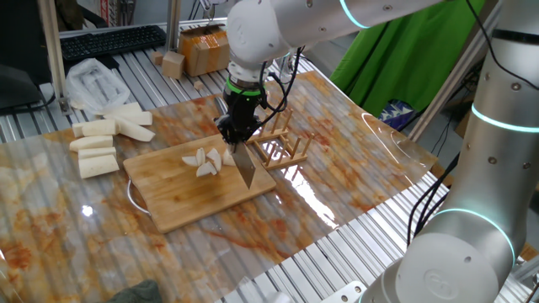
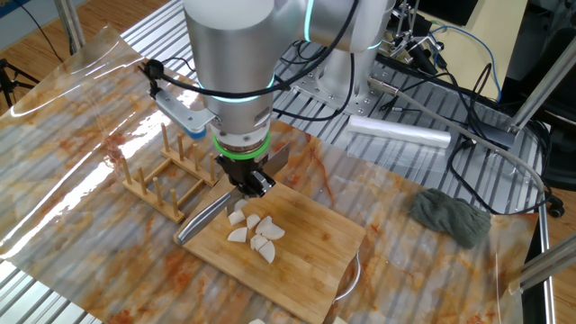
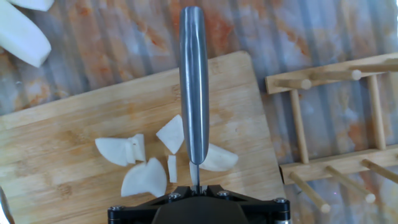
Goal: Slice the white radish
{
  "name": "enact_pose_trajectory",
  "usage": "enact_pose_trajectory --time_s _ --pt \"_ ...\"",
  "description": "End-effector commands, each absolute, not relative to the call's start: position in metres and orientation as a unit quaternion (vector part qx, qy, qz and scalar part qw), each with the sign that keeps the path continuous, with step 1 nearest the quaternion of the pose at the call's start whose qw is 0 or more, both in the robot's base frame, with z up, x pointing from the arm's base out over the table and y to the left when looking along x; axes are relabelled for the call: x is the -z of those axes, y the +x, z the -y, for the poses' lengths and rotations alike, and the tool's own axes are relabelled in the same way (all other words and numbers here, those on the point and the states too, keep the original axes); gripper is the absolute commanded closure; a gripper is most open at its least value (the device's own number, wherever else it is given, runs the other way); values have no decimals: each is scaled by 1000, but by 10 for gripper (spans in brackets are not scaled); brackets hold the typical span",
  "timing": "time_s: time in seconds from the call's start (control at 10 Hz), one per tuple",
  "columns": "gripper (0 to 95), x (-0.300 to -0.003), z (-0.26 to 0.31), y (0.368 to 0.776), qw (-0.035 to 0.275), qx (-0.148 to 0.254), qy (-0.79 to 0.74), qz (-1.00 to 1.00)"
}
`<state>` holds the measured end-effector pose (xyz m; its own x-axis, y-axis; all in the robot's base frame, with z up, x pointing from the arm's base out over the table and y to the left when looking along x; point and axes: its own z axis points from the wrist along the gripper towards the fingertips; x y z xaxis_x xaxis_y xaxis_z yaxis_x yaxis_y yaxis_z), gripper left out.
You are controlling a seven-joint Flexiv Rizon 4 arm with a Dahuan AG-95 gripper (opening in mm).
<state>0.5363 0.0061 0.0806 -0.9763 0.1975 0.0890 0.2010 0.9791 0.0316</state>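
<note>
The white radish lies as several thin pale slices (image 1: 206,160) (image 2: 254,234) (image 3: 146,163) on a bamboo cutting board (image 1: 189,202) (image 2: 306,261) (image 3: 56,143). My gripper (image 1: 235,128) (image 2: 248,178) (image 3: 196,188) is shut on the blade of a steel knife (image 1: 247,166) (image 2: 202,221) (image 3: 194,81). It hangs just over the slices at the board's edge nearest the rack. In the hand view the knife runs straight out from the jaws, with slices on both sides of it. The blade's tip reaches to the board's edge.
A wooden peg rack (image 1: 283,147) (image 2: 167,176) (image 3: 336,124) stands right beside the board. Longer white radish sticks (image 1: 101,143) (image 3: 22,37) and a translucent plastic bag (image 1: 93,80) lie beyond the board. A grey cloth (image 2: 450,218) lies near the table's edge.
</note>
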Motion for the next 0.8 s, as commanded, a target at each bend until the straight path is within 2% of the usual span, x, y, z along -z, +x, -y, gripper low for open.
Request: enact_pose_trajectory --time_s 0.1,0.5,0.8 --pt "950 -82 -6 535 42 19 -99 994" --pt "950 -82 -6 535 43 19 -99 994" --pt "950 -82 -6 535 41 5 -120 992"
